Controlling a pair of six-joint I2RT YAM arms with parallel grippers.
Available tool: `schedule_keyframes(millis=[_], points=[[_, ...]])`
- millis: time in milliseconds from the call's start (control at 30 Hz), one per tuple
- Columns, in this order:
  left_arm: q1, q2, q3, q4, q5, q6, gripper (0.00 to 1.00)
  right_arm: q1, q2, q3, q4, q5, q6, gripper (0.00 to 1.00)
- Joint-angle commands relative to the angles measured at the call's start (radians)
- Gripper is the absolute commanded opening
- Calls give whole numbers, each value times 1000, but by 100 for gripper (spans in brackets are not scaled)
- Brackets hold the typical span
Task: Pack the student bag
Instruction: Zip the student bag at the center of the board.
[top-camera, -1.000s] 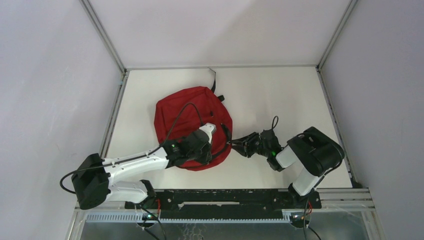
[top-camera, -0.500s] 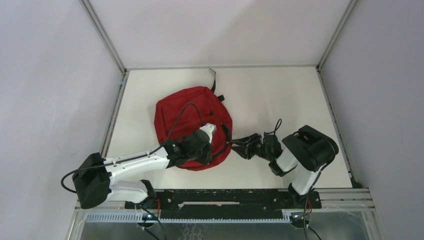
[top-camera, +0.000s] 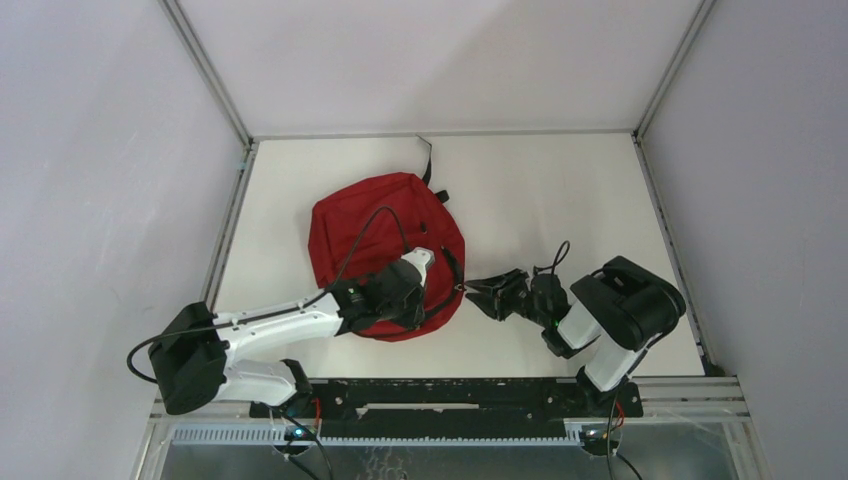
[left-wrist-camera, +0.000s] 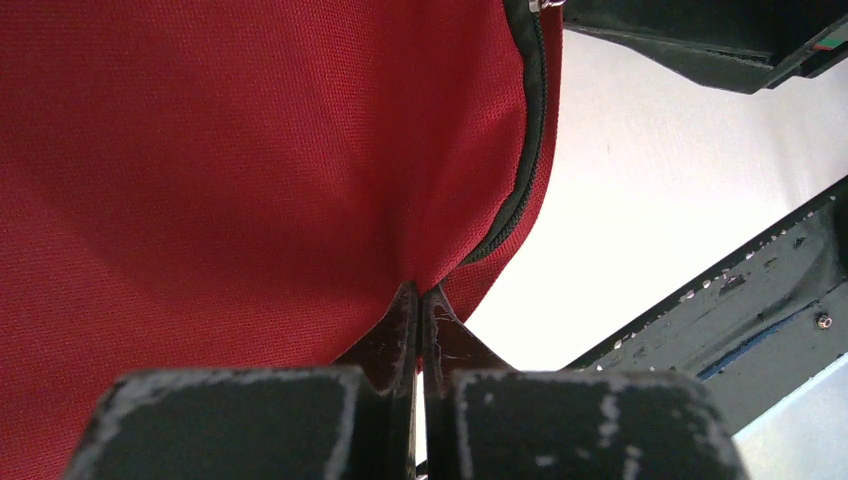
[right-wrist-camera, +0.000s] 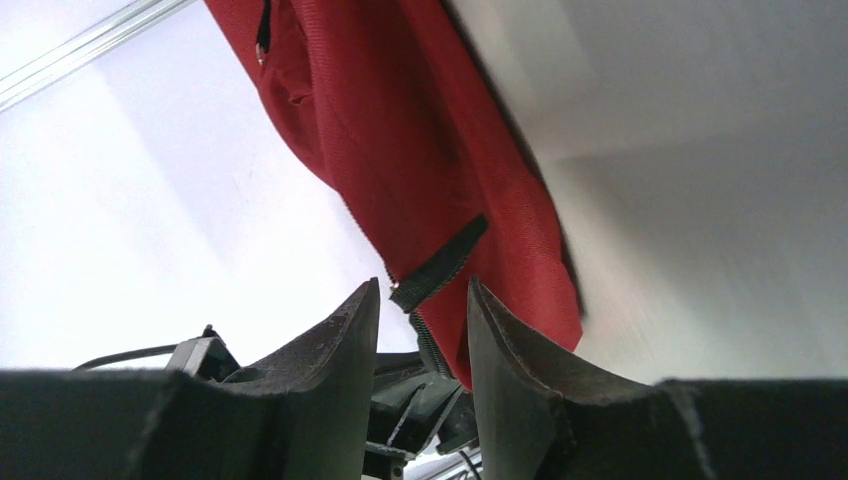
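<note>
- While the left arm (top-camera: 280, 322) stretches low and forward from its near-left base, the left gripper (left-wrist-camera: 418, 300) sits at the near edge of the soft red fabric backpack (top-camera: 372, 215), its fingers pressed together on a pinched fold of red cloth.
- The right arm (top-camera: 625, 305) is folded at the elbow with its forearm pointing left. The right gripper (right-wrist-camera: 420, 290) has its fingers slightly apart and clamps nothing.
- The backpack lies flat mid-way across the white table (top-camera: 540, 190), its right edge just at the right gripper's tips.
- A black zip tab (right-wrist-camera: 440, 262) hangs at that gap; whether it lies between the fingers or just past them is unclear.
- From above, the left wrist covers the bag's near part.
</note>
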Motion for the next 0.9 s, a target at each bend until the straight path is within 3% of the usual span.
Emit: schedule_keyframes(millis=[0,633,767,867], points=[[-9,-5,-5,46,22,8,0,10,-52,8,-5,12,-5,46],[-9,-11,-7,48,18,13,0,50,151,3,234,41,119,43],[-9,-14,-9,48,20,13,0,41,168,19,249,56,117,31],[-9,-16,-10,48,19,12,0,33,153,13,248,66,104,14]])
